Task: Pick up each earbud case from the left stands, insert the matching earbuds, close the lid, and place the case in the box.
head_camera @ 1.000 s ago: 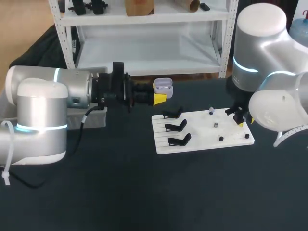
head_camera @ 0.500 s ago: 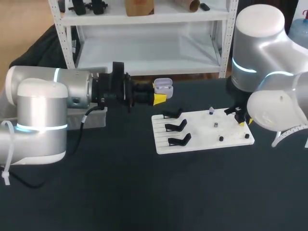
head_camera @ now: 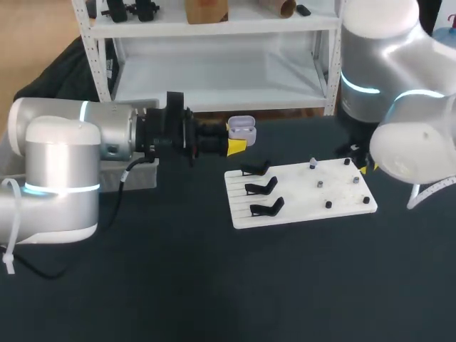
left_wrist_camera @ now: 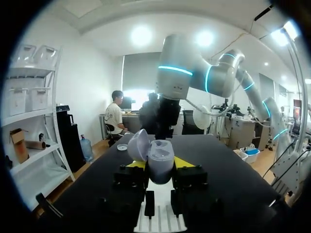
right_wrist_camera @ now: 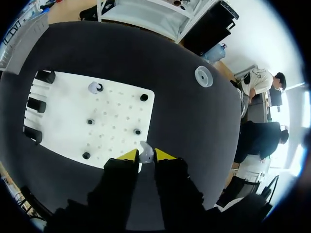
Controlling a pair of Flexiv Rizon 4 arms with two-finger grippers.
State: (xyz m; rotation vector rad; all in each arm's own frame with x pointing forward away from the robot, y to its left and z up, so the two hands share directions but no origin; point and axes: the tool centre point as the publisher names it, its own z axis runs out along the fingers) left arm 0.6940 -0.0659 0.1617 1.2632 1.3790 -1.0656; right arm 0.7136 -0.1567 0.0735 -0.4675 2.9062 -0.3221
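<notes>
Closest to me, in the middle of the head view, lies the white board. On its left side stand the three black stands. All three are bare. Little dark pegs dot the right side of the board. One other earbud sits on a peg near the board's top edge.

At the left of the frame, partly hidden by my left arm, is a grey box. I cannot see inside it.

At the right end of the board is my right gripper. Its two yellow tips pinch a small white earbud from both sides. It hangs over the board's edge.

Farthest back, just above the board's top left corner in the head view, is my left gripper. Its jaws squeeze the earbud case from two sides and hold it up off the table. The lid is tipped open. The hollow of the case is in view of my wrist camera, but I cannot tell if anything is in it yet.

I think this case is about half done. It is off its stand and open, and one earbud is picked. That earbud has to go in, then likely the one on the peg. Then the lid gets shut and the case goes in the box. With bare stands, this may be the last case, but I cannot be sure.
</notes>
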